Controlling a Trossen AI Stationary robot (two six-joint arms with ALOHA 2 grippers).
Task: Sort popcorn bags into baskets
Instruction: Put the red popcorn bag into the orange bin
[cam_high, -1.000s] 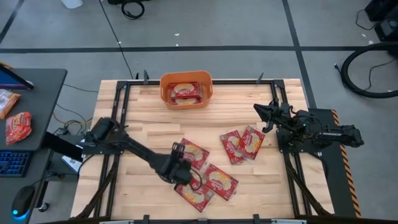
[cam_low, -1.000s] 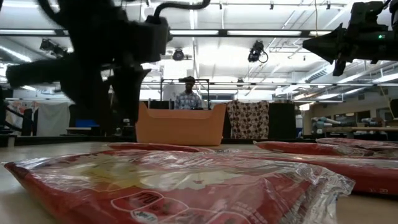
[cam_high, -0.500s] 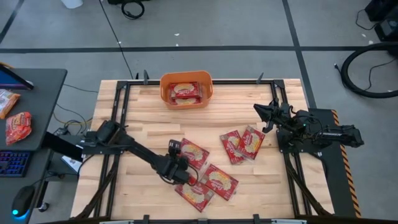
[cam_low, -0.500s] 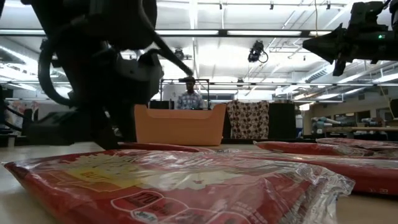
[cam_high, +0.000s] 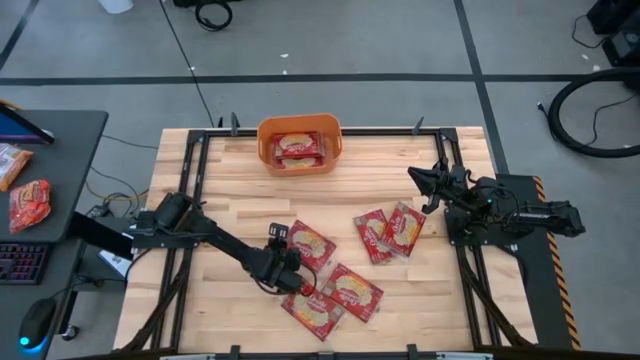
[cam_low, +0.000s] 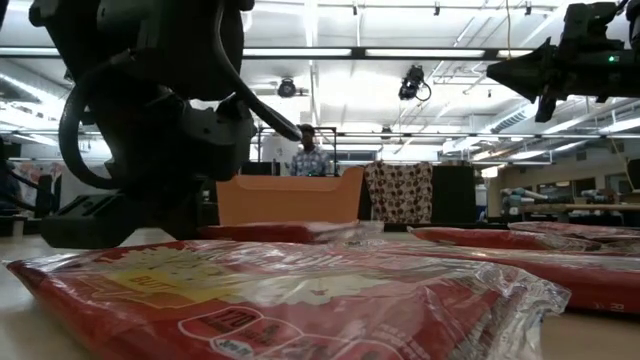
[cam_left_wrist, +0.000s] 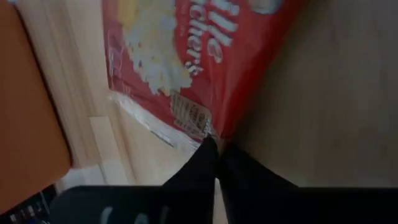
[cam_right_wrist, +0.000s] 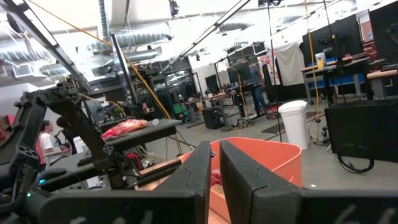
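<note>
The left arm is reaching from the table's left side toward its middle, and the left gripper (cam_high: 290, 275) is pressing down at the near-left edge of a popcorn bag (cam_high: 311, 246) lying flat on the wooden table (cam_high: 230, 180). In the left wrist view its fingers (cam_left_wrist: 211, 163) are pinching together on the clear sealed edge of that red bag (cam_left_wrist: 186, 56), the tips touching with only the thin film between them.

Just beside this bag, two more bags are lying nearer the front edge: one (cam_high: 351, 291) to its right and one (cam_high: 313, 312) nearest the front, the three overlapping slightly at their corners.

At the far middle of the table, the orange basket (cam_high: 299, 144) is sitting upright. It is holding red bags (cam_high: 297, 149) stacked flat; from above two seem to be showing, though the exact count is hard to tell.

Further right, two bags (cam_high: 390, 231) are lying side by side, partly overlapping.

At the right edge, the right arm is waiting above the table, its right gripper (cam_high: 418, 177) pointing toward the centre. Its fingers (cam_right_wrist: 202, 168) are standing nearly together with a narrow gap, gripping nothing.
</note>
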